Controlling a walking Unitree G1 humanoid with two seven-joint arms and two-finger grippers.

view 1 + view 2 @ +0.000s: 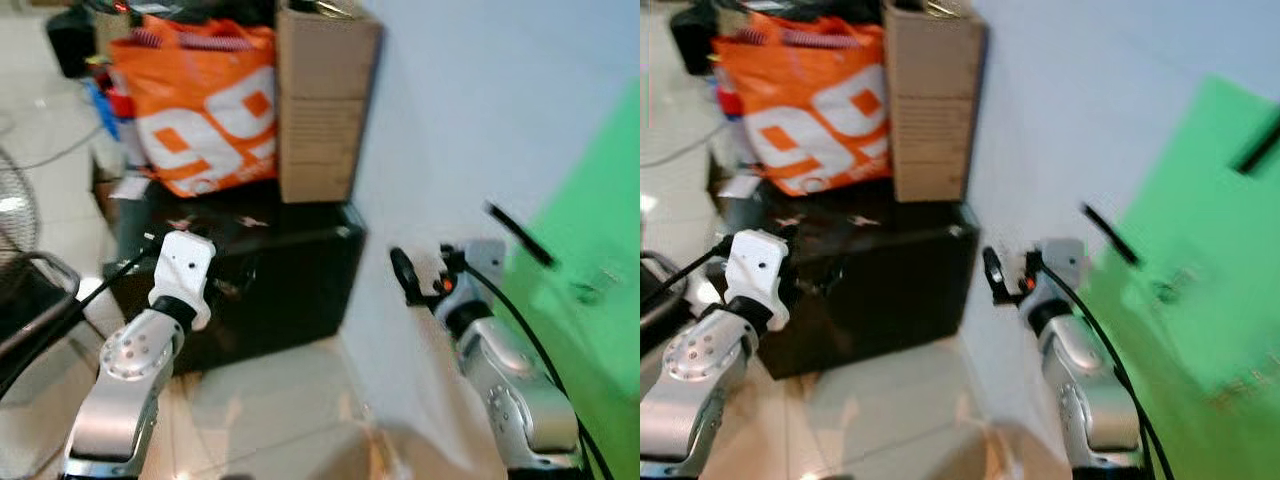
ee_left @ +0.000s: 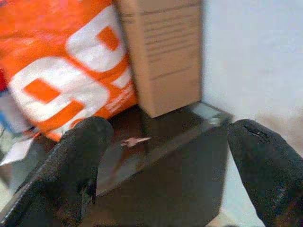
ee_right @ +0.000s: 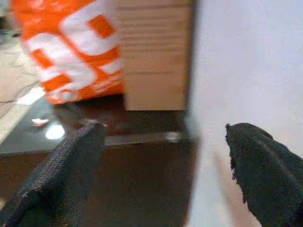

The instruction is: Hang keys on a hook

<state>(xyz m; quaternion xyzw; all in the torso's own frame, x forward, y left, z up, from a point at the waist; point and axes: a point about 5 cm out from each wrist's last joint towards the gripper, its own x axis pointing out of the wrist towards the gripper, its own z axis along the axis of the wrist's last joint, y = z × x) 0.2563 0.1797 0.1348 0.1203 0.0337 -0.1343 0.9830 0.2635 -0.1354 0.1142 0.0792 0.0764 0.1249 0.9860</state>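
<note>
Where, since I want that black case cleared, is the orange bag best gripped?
Probably by the striped handles at the top of the orange bag, coming from above: its body bulges wide and looks soft, and the cardboard box stands close against its side.

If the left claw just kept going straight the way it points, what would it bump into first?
Most likely the black cabinet, near its top front edge: the left claw is open and aimed there. The cardboard box and orange bag sit behind. Blur makes depth uncertain.
</note>
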